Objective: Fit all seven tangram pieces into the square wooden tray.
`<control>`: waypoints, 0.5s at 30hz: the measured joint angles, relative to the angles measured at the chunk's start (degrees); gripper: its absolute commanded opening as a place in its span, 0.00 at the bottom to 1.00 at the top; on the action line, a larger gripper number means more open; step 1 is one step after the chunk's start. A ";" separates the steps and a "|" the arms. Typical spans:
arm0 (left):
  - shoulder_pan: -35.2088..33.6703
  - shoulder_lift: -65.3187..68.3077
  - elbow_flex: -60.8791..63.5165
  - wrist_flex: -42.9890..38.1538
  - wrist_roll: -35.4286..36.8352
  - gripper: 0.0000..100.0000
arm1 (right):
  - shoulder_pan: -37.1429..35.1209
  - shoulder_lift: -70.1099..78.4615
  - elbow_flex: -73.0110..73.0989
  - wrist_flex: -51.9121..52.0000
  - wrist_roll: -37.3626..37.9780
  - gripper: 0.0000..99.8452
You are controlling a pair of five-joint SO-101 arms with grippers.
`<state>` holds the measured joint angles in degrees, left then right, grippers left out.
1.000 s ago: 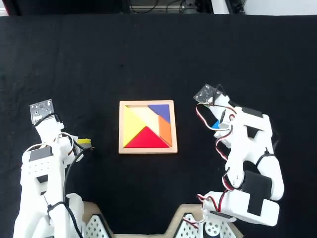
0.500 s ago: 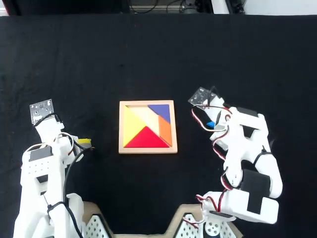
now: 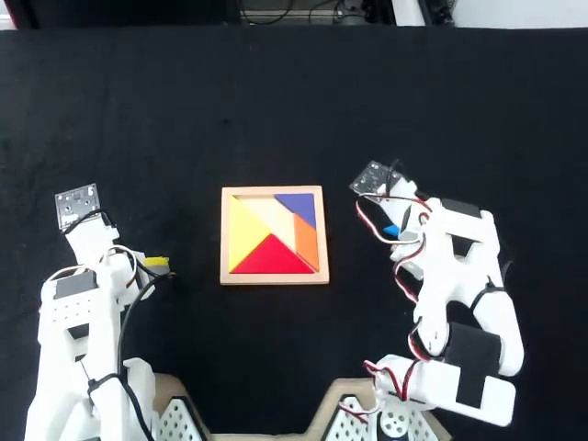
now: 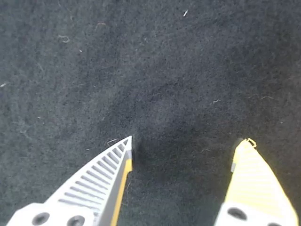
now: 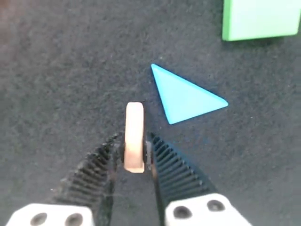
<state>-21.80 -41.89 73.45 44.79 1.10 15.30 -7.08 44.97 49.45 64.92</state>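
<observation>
A square wooden tray (image 3: 274,279) sits at the centre of the high view on a black, felt-like cloth (image 3: 276,101). Flat pieces lie inside it: a yellow triangle (image 3: 241,234) on the left, a red triangle (image 3: 273,255) along the bottom, a dark blue triangle (image 3: 299,203) at the upper right and an orange piece (image 3: 307,237) on the right. A pale patch between them may be a piece or bare floor. The right gripper (image 5: 134,141) is clamped on a thin tan piece (image 5: 134,125) held on edge. It is just beside a light blue triangle (image 5: 186,96) lying flat on the cloth, with a green piece (image 5: 261,18) beyond. The left gripper (image 4: 186,146) is spread wide over lint-flecked cloth.
</observation>
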 measured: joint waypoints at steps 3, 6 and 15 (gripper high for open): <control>0.00 0.00 0.00 0.00 0.00 0.33 | 1.32 -1.85 0.09 0.00 0.00 0.01; 0.00 0.00 0.00 0.00 0.00 0.33 | 2.20 -4.40 0.09 0.09 0.00 0.01; 0.00 0.00 0.00 0.00 0.00 0.33 | 2.20 -18.20 0.18 6.07 -8.26 0.01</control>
<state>-21.80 -41.89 73.45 44.79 1.10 17.49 -25.27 45.14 55.52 56.66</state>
